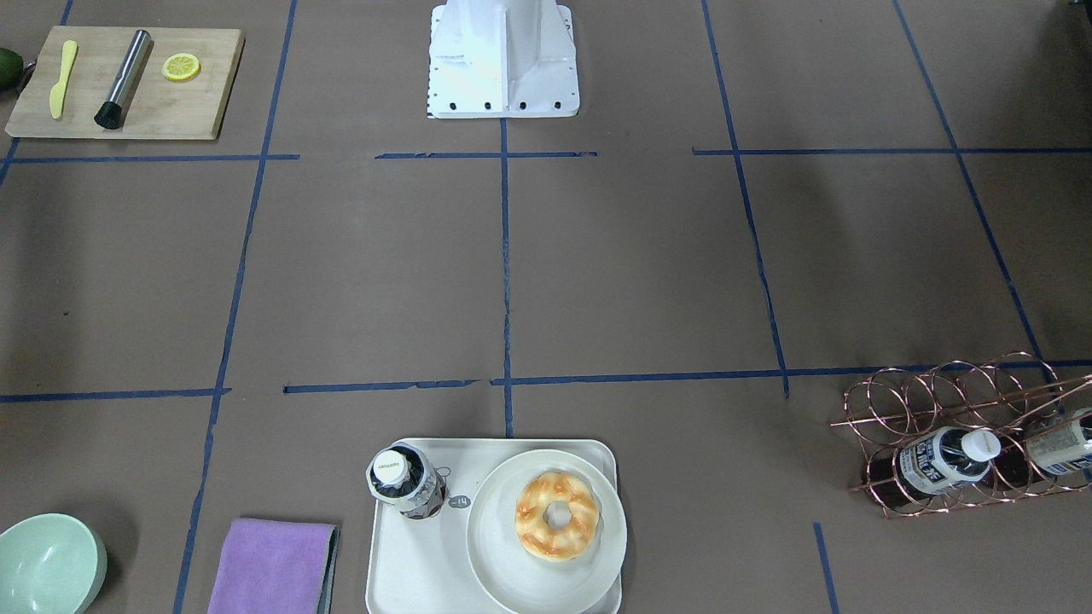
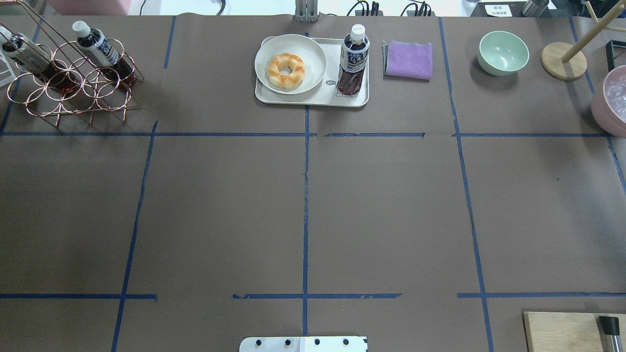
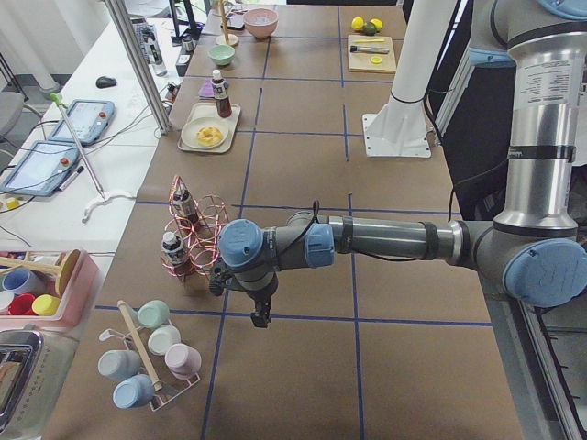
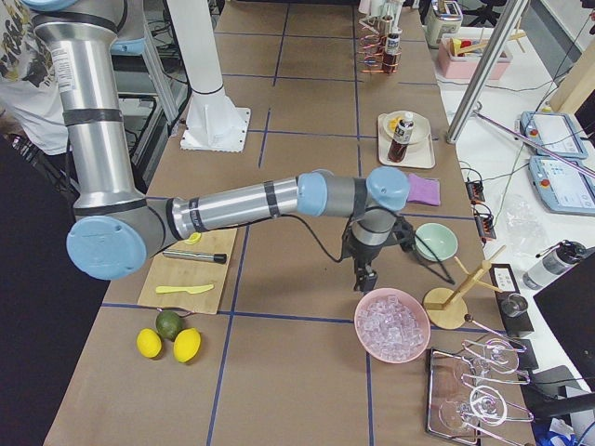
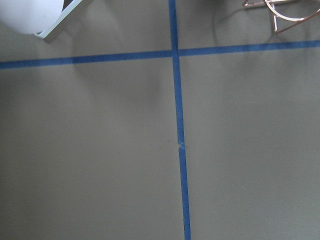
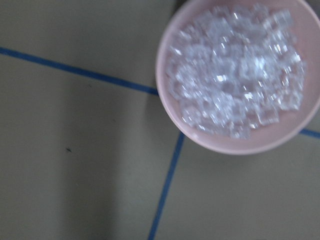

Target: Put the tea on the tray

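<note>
One tea bottle (image 2: 353, 61) with a white cap and dark liquid stands upright on the cream tray (image 2: 313, 98) at the table's far side. It also shows in the front view (image 1: 403, 482), on the tray (image 1: 418, 563). Two alike bottles (image 2: 100, 49) (image 2: 24, 54) lie in the copper wire rack (image 2: 73, 93). My left gripper (image 3: 260, 316) hangs over the table near the rack, far from the tray. My right gripper (image 4: 364, 279) hangs above the pink ice bowl (image 4: 391, 324). Neither holds anything that I can see; both are open.
A white plate with a doughnut (image 2: 286, 70) sits on the tray beside the bottle. A purple cloth (image 2: 408, 59) and a green bowl (image 2: 503, 53) lie to its right. The ice bowl (image 6: 240, 75) fills the upper right of the right wrist view. A wooden board (image 1: 128, 81) holds tools.
</note>
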You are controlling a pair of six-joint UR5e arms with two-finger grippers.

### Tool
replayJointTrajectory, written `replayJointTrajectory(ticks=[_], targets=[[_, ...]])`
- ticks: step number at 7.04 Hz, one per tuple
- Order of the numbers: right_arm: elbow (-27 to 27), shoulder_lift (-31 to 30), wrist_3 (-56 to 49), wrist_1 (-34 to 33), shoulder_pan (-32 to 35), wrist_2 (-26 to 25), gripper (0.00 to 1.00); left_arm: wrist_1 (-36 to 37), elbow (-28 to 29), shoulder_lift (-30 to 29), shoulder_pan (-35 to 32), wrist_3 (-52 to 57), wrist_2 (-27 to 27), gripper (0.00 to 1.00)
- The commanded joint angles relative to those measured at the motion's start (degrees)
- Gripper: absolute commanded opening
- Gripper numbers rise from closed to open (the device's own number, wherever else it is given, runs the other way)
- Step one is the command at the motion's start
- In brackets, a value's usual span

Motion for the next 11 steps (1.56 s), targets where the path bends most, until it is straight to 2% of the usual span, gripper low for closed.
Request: replayJointTrajectory(ticks=[1,2,4,5,11], targets=[[-0.2,-8.0,-0.5,1.6,4.3,0.0,1.0,-0.7,0.1,0.3,0.0,-0.5,-0.4,1.0],[0.5,-8.1,3.5,1.7,4.3,0.3,1.0,-0.8,-0.8,0.3,-0.1,-0.1,-0.3,1.0],[-0.4,-8.8,4.2,6.5,4.3,0.6,1.0,-0.6,-1.0,2.4,-0.1,-0.2,0.3,1.0],[-0.3,-9.1,4.2,6.9,4.3,0.6,1.0,-0.7,-2.5,4.1,0.0,-0.2,0.3,1.0],[-0.3,-9.3,4.2,6.9,4.3,0.8,1.0,-0.7,-2.6,4.5,-0.1,-0.2,0.3,1.0]])
